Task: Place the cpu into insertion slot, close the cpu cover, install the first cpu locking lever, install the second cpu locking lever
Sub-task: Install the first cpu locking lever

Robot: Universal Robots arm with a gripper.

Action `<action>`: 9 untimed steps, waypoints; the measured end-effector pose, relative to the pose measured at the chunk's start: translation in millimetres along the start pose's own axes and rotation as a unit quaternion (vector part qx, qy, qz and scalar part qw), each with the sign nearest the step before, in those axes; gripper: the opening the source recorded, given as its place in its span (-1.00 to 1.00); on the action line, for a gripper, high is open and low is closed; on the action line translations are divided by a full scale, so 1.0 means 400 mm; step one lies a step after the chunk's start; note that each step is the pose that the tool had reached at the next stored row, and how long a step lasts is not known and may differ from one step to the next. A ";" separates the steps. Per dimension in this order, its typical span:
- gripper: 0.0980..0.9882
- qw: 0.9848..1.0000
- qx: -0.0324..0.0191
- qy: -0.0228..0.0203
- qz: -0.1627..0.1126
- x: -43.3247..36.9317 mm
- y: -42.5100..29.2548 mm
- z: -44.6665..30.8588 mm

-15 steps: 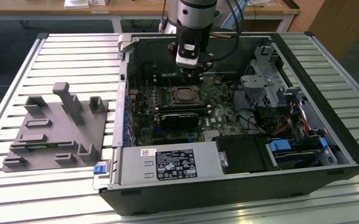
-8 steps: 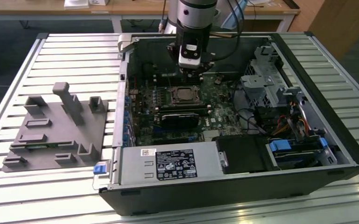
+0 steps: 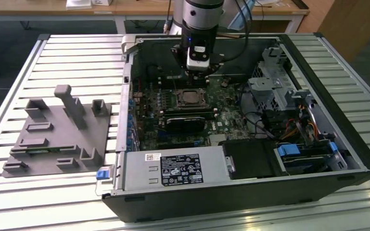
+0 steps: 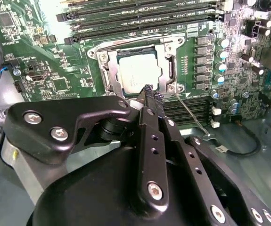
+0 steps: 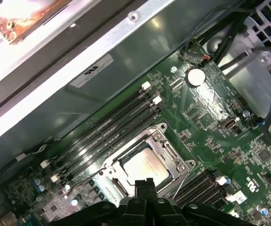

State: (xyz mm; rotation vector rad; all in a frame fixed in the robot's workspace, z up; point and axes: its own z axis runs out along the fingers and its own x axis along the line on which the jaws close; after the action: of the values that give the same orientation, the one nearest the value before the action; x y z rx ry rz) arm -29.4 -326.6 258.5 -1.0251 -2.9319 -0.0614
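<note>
Hovering just beside the cpu (image 4: 136, 70), hand (image 4: 150, 90) closed tight, gripping nothing, cpu cover (image 4: 166, 51) down

I counted 1 cpu (image 4: 137, 70), 1 cpu cover (image 4: 165, 52), 1 pc case (image 3: 236, 192), 1 grey jig (image 3: 50, 139), 1 coin batt. (image 5: 195, 76) and my 1 claw (image 4: 149, 92).

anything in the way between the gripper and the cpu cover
Nothing visible does. In the second wrist view the shut gripper hangs right by the edge of the cpu cover, with open air between them. The cover lies down around the cpu.
</note>
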 end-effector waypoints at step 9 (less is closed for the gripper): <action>-0.98 0.999 0.002 0.001 -0.047 0.000 0.000 0.000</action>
State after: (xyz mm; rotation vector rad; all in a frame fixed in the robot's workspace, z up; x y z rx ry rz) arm -29.4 -326.6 258.5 -0.8847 -2.9755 -0.0586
